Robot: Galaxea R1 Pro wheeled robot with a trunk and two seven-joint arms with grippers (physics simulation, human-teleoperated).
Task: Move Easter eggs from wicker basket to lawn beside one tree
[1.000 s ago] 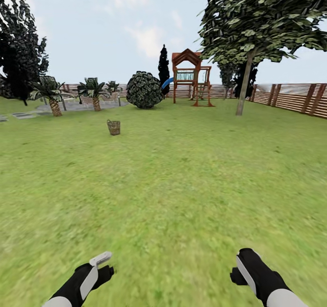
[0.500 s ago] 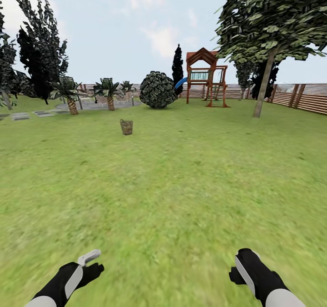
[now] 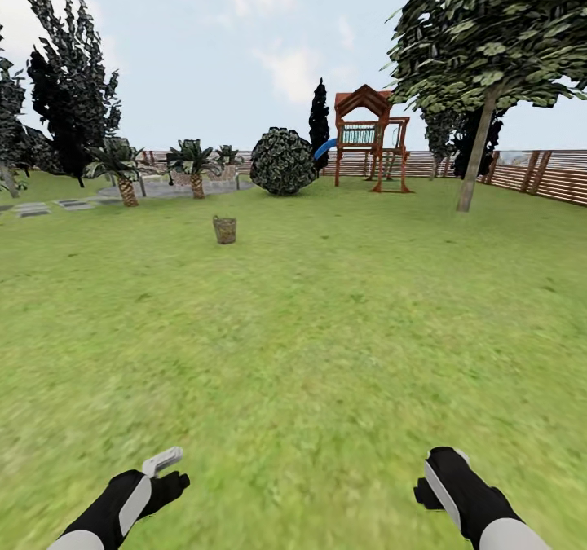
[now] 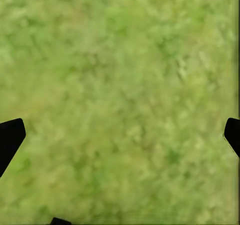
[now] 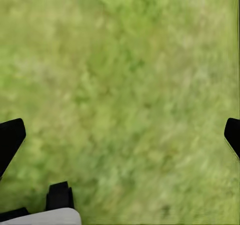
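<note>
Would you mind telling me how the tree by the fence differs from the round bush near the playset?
The tree rises on a bare, slender, leaning trunk with its canopy high up; the round bush is leafy down to the lawn. The tree far overtops the bush. Both carry dark, mottled green foliage.

Wicker basket (image 3: 225, 230) standing on the lawn (image 3: 326, 330), ahead and left of centre, well apart from both arms. Behind it, a round bush (image 3: 283, 161), with palms (image 3: 196, 165) further left. Playset (image 3: 368, 138) right of the bush, in front of the fence (image 3: 538, 173) along the back and right. Tree (image 3: 479, 138) right of the playset. Left tool (image 3: 167, 470) and right tool (image 3: 424, 489) nearest, low over grass.
</note>
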